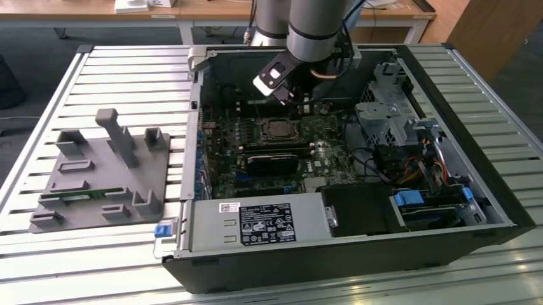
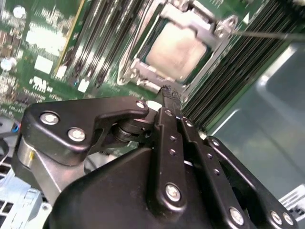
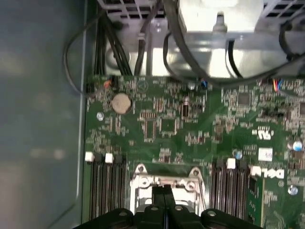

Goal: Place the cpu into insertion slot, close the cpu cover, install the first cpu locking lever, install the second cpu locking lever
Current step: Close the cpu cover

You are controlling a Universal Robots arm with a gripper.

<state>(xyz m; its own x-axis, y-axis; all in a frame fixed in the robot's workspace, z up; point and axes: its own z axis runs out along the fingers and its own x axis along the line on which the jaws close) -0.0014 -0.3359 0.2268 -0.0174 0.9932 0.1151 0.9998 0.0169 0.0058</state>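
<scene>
The cpu [image 2: 175, 50], a dull grey square, lies in the insertion slot [image 1: 262, 130] on the green motherboard. The silvery cpu cover [image 2: 202, 23] lies flat around it as a frame. A thin metal locking lever [image 2: 271, 35] sticks out from one corner of the socket, away from the frame. My gripper [image 2: 170, 94] hovers just beside the socket's edge, its two black fingers pressed together and holding nothing. In the first wrist view the gripper's tips [image 3: 164, 191] sit over the socket frame [image 3: 143, 182]. In the exterior view the gripper [image 1: 291, 98] hangs above the board, behind the socket.
Long black memory slots [image 2: 248, 62] flank the socket on both sides. The open computer case [image 1: 475, 190] has a drive cage [image 1: 390, 108], cables and a silver-grey power supply [image 1: 254, 225] around the board. A grey fixture [image 1: 98, 178] stands on the slatted table at the exterior view's left.
</scene>
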